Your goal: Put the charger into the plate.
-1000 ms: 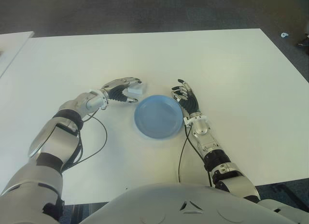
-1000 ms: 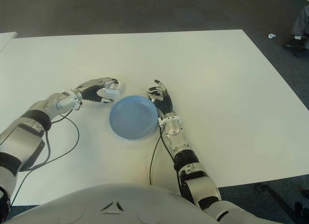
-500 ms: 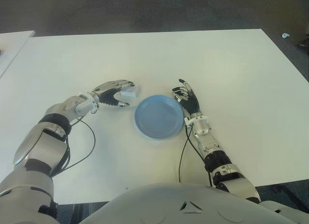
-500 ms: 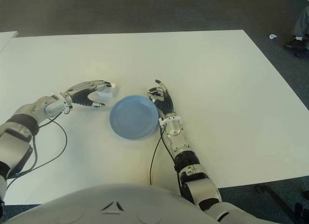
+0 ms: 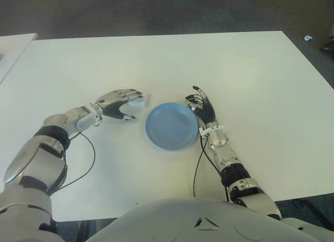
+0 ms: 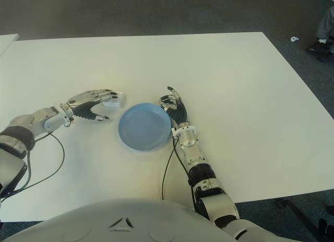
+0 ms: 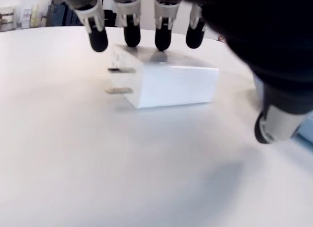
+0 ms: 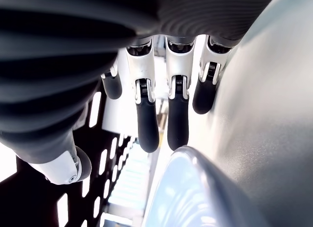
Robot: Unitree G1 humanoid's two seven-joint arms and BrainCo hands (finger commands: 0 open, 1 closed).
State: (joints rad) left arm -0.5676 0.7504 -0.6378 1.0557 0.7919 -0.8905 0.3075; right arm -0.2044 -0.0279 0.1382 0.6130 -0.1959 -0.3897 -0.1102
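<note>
A: Charger (image 5: 138, 101), eye views: a white block lying on the table (image 5: 250, 70), just left of the blue plate (image 5: 171, 126) and clear of its rim. A second ago it sat closer to the plate, under the curled left hand (image 5: 118, 103); hand and charger have both drifted away to the left since.

B: And the grip?

A: Left wrist view: four fingertips (image 7: 130, 37) touch only the charger's far top edge; the thumb (image 7: 275, 125) stands off to one side, not touching. The prongs (image 7: 117, 80) point out sideways. So the hand is loosely spread over it, holding nothing (more a drag than a grasp, I would judge).

B: The other hand?

A: Right wrist view: the right hand (image 5: 201, 105) shows just beside the plate's right rim, fingers (image 8: 146, 124) extended and empty.

B: Meaning?

A: The charger is not yet lifted and lies farther from the plate; a real pinch appears needed first.
</note>
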